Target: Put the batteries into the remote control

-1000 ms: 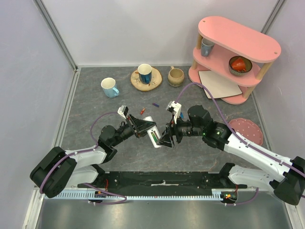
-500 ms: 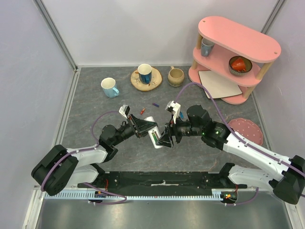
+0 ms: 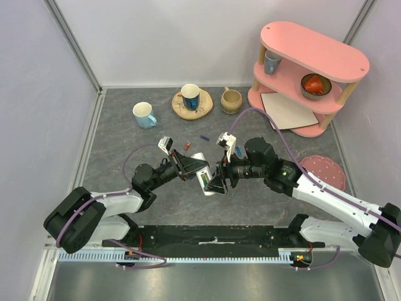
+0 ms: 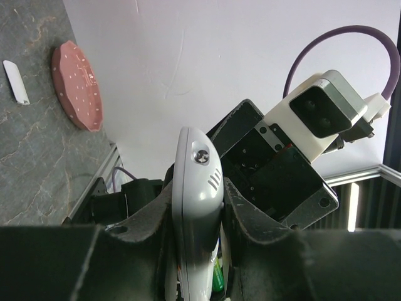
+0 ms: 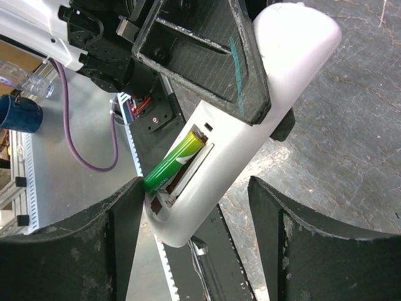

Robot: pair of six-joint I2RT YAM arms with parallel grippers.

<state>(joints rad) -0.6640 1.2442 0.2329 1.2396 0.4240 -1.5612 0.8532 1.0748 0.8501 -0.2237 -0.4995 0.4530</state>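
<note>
1. While the white remote [image 5: 263, 106] was up in the air above the middle of the grey table [image 3: 125, 125], nearer the front edge than the back, the left gripper [image 3: 188, 167] held it. Its fingers [image 4: 147, 216] were pressed hard against the remote's front and back faces, pinching it.
2. This hold seemed meant to steady the remote and turn its open back toward the other arm, so that the battery slot [image 5: 182, 183] could be reached.
3. The right gripper [image 5: 195, 188] had its fingers [image 5: 69, 251] spread wide, one on each side of the slot end of the remote. They pinched nothing, and open space showed beside the remote on at least one side.
4. A green battery [image 5: 172, 164] lay in the slot. Its end nearer the right gripper looked slightly raised above the slot, so it was probably not fully seated, and the spread fingers were likely placed to press it home.
5. The remote's long axis ran roughly from the back edge of the table toward the front edge. Its rounded top end pointed toward the back and its slot end toward the front. The green battery lay along the same line.
6. A red battery [image 3: 187, 145] and a purple battery [image 3: 204, 137] lay loose on the table, closer to the back edge and apart from the remote.
</note>
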